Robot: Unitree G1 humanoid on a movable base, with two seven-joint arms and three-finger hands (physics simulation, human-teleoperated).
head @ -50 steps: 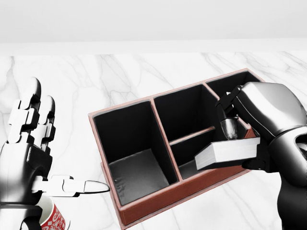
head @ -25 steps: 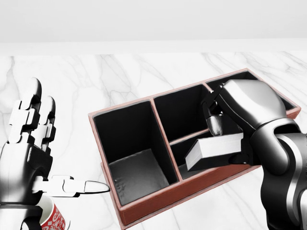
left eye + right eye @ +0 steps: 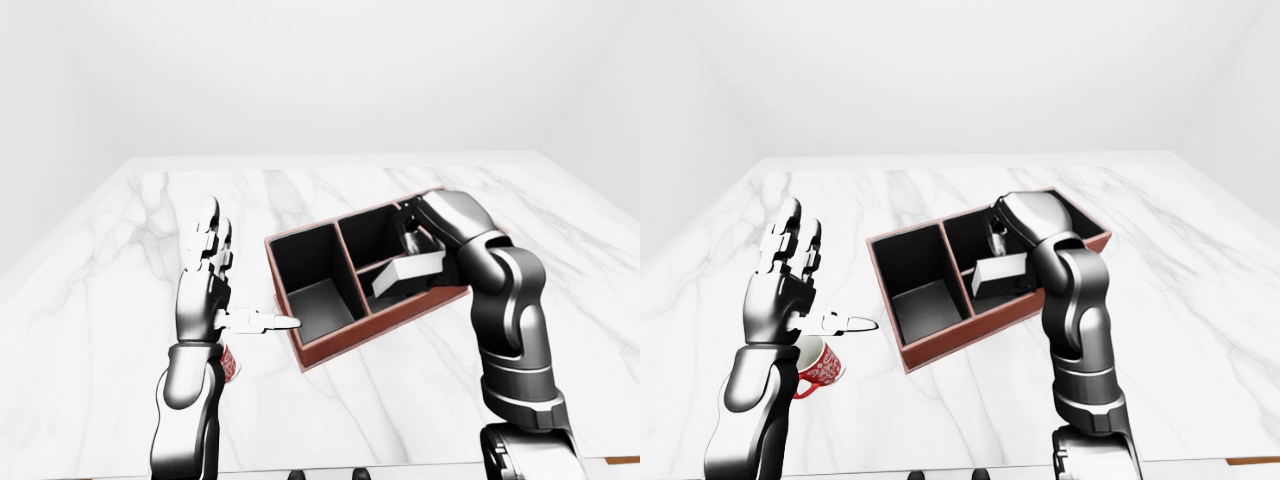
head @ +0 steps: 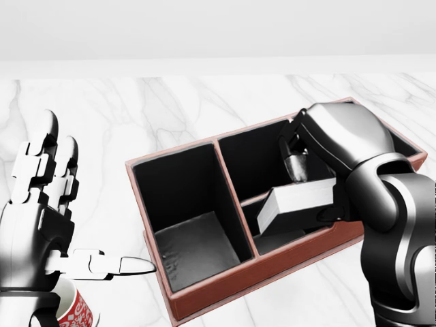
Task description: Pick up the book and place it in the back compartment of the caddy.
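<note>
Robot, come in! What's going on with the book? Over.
Right hand shut on book, tilted over the caddy's middle section. Left hand open, off to the side. Mug below it, not in the way.

In the head view the caddy [image 4: 204,289] lies across the centre and right on the table [image 4: 170,102]. The book [image 4: 294,202] hangs tilted over its middle-right compartments, under the right hand [image 4: 306,174]. The left hand [image 4: 41,218] stands at the left edge, above the mug [image 3: 818,368] at lower left.
</note>
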